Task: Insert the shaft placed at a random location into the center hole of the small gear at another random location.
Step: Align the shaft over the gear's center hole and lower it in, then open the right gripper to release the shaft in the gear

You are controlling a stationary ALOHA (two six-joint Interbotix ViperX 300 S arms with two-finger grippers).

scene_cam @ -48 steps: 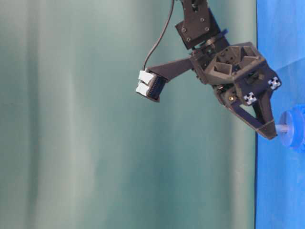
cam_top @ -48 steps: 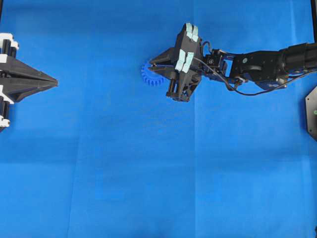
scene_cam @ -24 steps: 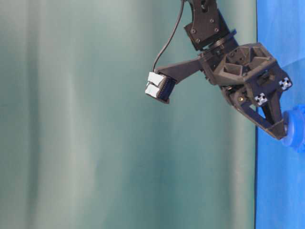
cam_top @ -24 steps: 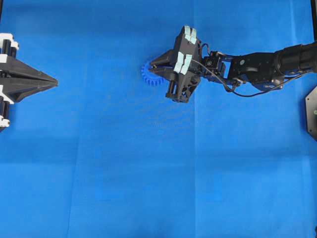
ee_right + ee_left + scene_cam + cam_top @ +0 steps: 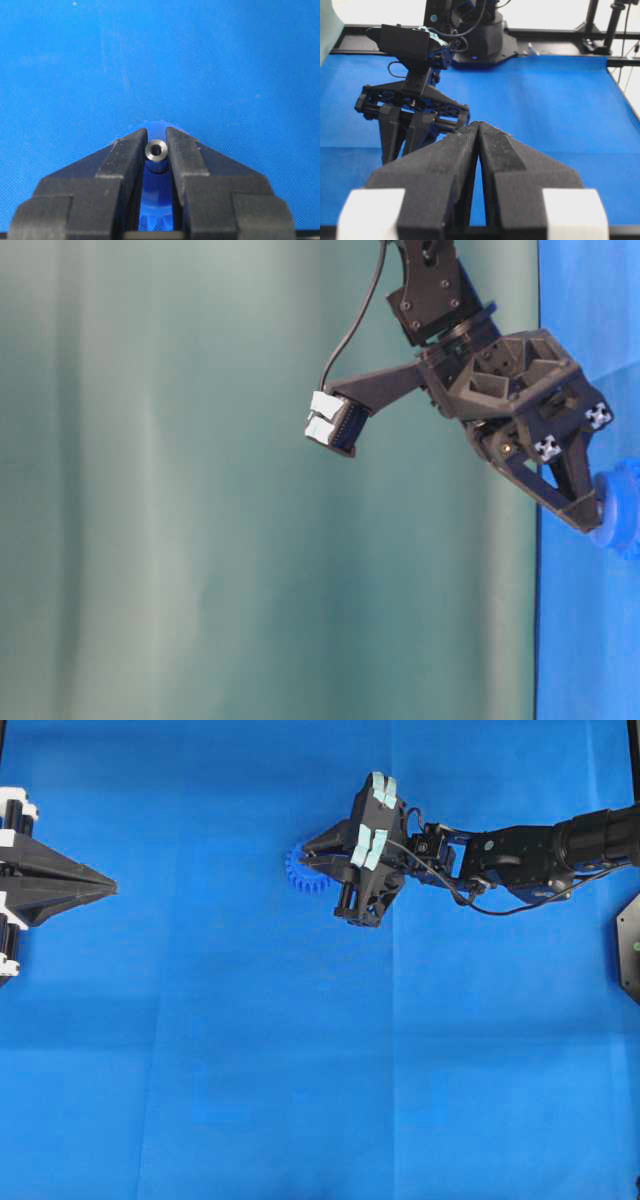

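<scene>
Right wrist-mounted view shows the shaft (image 5: 156, 149) end-on between the fingertips of the right gripper (image 5: 156, 145), the small gear (image 5: 155, 192) directly beneath. Whether the jaws clamp the shaft or stand just clear cannot be told. Insertion appears seated, judged from the gear touching the tips; the next move calls for release and a straight withdrawal. Left gripper (image 5: 479, 131): jaws together, idle.

shaft (image 5: 156, 149) between fingertips (image 5: 131, 145), small gear (image 5: 157, 175) beneath
</scene>
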